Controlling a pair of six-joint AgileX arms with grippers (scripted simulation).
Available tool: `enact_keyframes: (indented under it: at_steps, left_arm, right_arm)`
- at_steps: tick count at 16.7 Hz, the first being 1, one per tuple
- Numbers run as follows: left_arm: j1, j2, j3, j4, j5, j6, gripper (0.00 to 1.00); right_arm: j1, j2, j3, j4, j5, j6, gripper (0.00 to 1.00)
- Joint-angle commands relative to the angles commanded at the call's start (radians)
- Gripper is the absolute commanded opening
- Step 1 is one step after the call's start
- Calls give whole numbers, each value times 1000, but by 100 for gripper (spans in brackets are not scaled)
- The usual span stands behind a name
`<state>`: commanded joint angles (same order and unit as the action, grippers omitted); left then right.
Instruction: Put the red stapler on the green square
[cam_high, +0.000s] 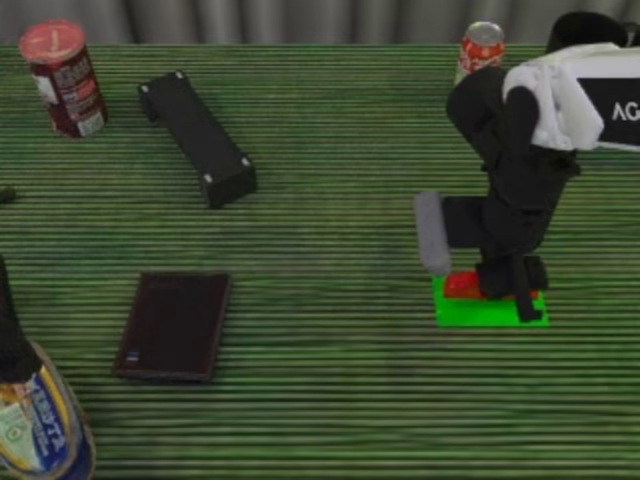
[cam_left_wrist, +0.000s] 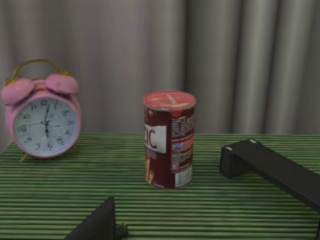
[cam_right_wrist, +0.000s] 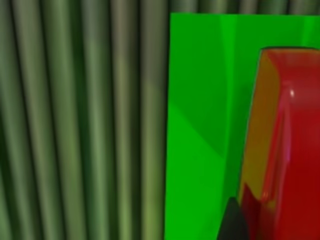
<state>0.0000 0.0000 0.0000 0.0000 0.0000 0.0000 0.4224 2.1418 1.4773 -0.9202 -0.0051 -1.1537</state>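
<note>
The red stapler (cam_high: 462, 285) lies on the green square (cam_high: 470, 312) at the right of the table, mostly hidden under my right arm. My right gripper (cam_high: 510, 288) is down over it, shut on the stapler. In the right wrist view the stapler (cam_right_wrist: 287, 150) fills one side, resting on the green square (cam_right_wrist: 205, 100), and one dark fingertip (cam_right_wrist: 232, 222) presses against its side; the other finger is out of frame. My left gripper (cam_left_wrist: 210, 235) is parked at the table's left edge, open and holding nothing.
A red-labelled can (cam_high: 62, 78) and a black box (cam_high: 197, 137) stand at the back left, with a dark notebook (cam_high: 173, 326) in front of them. A soda can (cam_high: 481, 47) is behind my right arm. A pink alarm clock (cam_left_wrist: 42, 117) shows in the left wrist view.
</note>
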Motion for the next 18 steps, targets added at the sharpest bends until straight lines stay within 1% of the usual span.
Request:
enact_keyframes:
  at_steps: [12, 13, 18]
  left_arm:
    - [0, 0, 0, 0, 0, 0, 100]
    - [0, 0, 0, 0, 0, 0, 100]
    - [0, 0, 0, 0, 0, 0, 100]
  right_arm:
    - [0, 0, 0, 0, 0, 0, 98]
    - [0, 0, 0, 0, 0, 0, 100]
    - [0, 0, 0, 0, 0, 0, 100]
